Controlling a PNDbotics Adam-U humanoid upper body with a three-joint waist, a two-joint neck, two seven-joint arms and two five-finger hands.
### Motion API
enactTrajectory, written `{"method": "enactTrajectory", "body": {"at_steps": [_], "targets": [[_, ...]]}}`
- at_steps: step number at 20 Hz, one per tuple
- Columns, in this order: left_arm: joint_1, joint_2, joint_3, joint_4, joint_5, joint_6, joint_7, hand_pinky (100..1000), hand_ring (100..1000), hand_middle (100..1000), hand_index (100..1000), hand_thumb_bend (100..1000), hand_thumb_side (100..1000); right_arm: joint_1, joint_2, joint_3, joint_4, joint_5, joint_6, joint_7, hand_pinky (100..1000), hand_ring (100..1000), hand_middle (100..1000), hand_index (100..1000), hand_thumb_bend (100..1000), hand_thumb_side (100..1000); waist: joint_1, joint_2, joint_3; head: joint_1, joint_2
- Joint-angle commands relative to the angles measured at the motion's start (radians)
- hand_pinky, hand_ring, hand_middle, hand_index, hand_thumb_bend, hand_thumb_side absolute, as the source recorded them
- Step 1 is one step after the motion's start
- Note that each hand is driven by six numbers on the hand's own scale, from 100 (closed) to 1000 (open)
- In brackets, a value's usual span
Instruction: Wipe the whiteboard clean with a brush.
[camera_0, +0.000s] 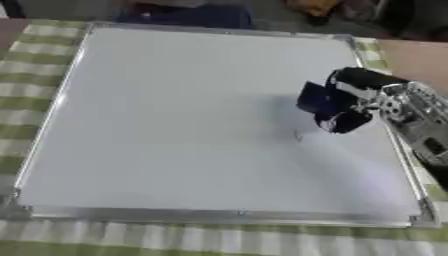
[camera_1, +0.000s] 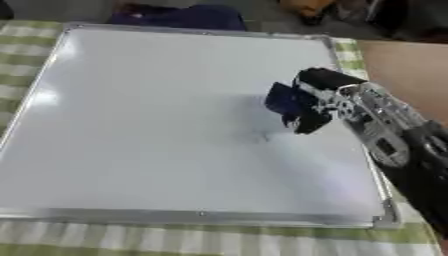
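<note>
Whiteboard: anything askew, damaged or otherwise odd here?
Nothing is damaged or spilled. The whiteboard lies flat on the checked cloth, its surface almost blank except one faint small mark just left of the right hand, whose fingers curl round a dark blue brush.

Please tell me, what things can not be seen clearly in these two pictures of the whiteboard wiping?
- Brush: only a dark blue block shows in both views; the right hand curled round it hides its wiping face.
- Faint mark on the whiteboard: too small to read.
- Left hand: in neither view.
- Dark things beyond the board: cut off by the top edge.
</note>
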Motion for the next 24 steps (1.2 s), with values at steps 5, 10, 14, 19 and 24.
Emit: {"method": "enactTrajectory", "body": {"at_steps": [5, 10, 14, 19, 24], "targets": [[-0.007, 0.014, 0.002, -0.019, -0.002, 0.001, -0.001, 644, 784, 758, 808, 214, 1000, -0.013, -0.022, -0.003, 0.008, -0.040, 0.000, 0.007, 578, 678, 387, 171, 100, 212, 0.005, -0.017, 0.002, -0.003, -0.013], [-0.007, 0.013, 0.001, -0.019, -0.001, 0.000, -0.002, 644, 784, 759, 808, 213, 1000, -0.013, -0.008, 0.008, 0.009, -0.066, 0.004, 0.030, 575, 675, 382, 187, 100, 234, 0.006, -0.017, 0.003, -0.005, -0.011], [-0.009, 0.014, 0.001, -0.019, -0.001, 0.001, -0.002, 644, 785, 759, 808, 212, 1000, -0.006, -0.011, 0.019, -0.022, -0.092, -0.001, 0.049, 573, 672, 375, 189, 100, 235, 0.005, -0.015, 0.004, -0.005, -0.011], [-0.011, 0.014, 0.000, -0.019, 0.000, 0.000, -0.004, 645, 785, 759, 808, 213, 1000, 0.001, -0.021, 0.038, -0.068, -0.102, -0.005, 0.074, 574, 680, 376, 195, 100, 238, 0.004, -0.016, 0.002, -0.006, -0.011], [-0.012, 0.014, 0.000, -0.019, 0.001, 0.000, -0.004, 646, 785, 759, 808, 213, 1000, 0.005, -0.027, 0.056, -0.087, -0.108, -0.010, 0.103, 574, 683, 377, 199, 100, 238, 0.002, -0.017, 0.003, -0.006, -0.011]]}}
